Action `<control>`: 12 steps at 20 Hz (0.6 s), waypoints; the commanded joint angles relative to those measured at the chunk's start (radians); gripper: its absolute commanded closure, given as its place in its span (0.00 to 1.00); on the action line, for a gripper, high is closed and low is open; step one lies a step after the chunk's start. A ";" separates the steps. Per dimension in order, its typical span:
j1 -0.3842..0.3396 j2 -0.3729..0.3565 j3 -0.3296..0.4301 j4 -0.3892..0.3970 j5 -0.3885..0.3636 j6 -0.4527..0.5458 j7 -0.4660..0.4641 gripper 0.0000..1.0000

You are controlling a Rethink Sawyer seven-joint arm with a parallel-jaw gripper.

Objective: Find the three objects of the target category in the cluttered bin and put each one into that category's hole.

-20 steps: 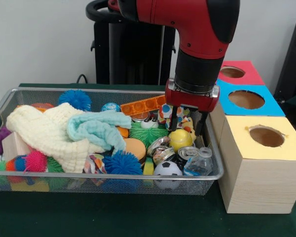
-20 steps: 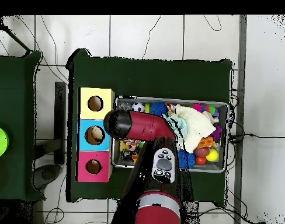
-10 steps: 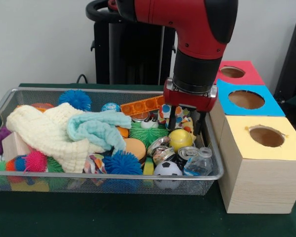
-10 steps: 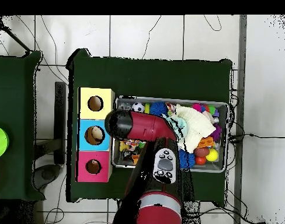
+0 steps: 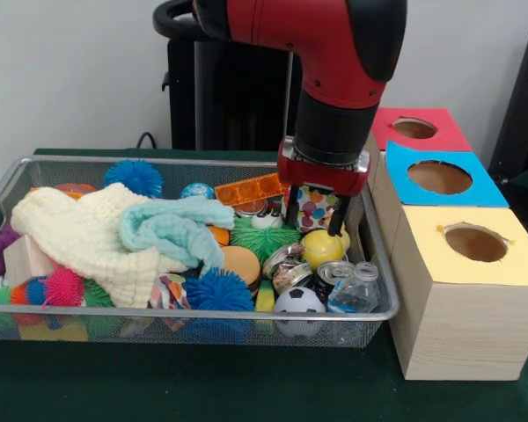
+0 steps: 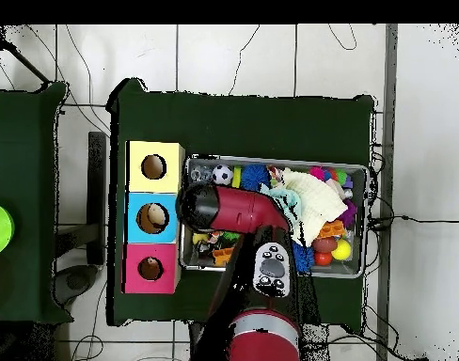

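Observation:
My gripper (image 5: 315, 216) hangs open over the right part of the wire bin (image 5: 202, 312). A white polka-dot container (image 5: 315, 206) shows between its fingers; whether they touch it I cannot tell. Just below lie a yellow ball (image 5: 321, 247), shiny metal cans (image 5: 334, 271) and a small clear bottle (image 5: 356, 290). To the right of the bin stand three boxes with round holes: yellow (image 5: 475, 243), blue (image 5: 439, 177) and red (image 5: 414, 128). In the overhead view the red arm (image 6: 224, 205) covers the gripper and the bin's left part, beside the blue box.
A cream cloth (image 5: 88, 237) and a pale blue cloth (image 5: 172, 229) cover the bin's left half. Spiky balls (image 5: 218, 290), a soccer ball (image 5: 298, 303), an orange bar (image 5: 255, 188) and a wooden block (image 5: 26, 259) crowd the rest. The bin's right wall stands close to the boxes.
The gripper has shifted a little left, still at the polka-dot container. The objects in the bin have not moved.

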 commanded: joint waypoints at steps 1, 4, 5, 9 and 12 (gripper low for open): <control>-0.058 0.044 0.106 0.094 -0.056 0.131 -0.023 0.00; -0.071 0.042 0.135 0.102 -0.060 0.144 -0.036 0.00; -0.075 0.040 0.144 0.106 -0.061 0.148 -0.040 0.00; -0.087 0.042 0.176 0.109 -0.070 0.157 -0.048 0.00; -0.102 0.045 0.204 0.115 -0.076 0.155 -0.059 0.00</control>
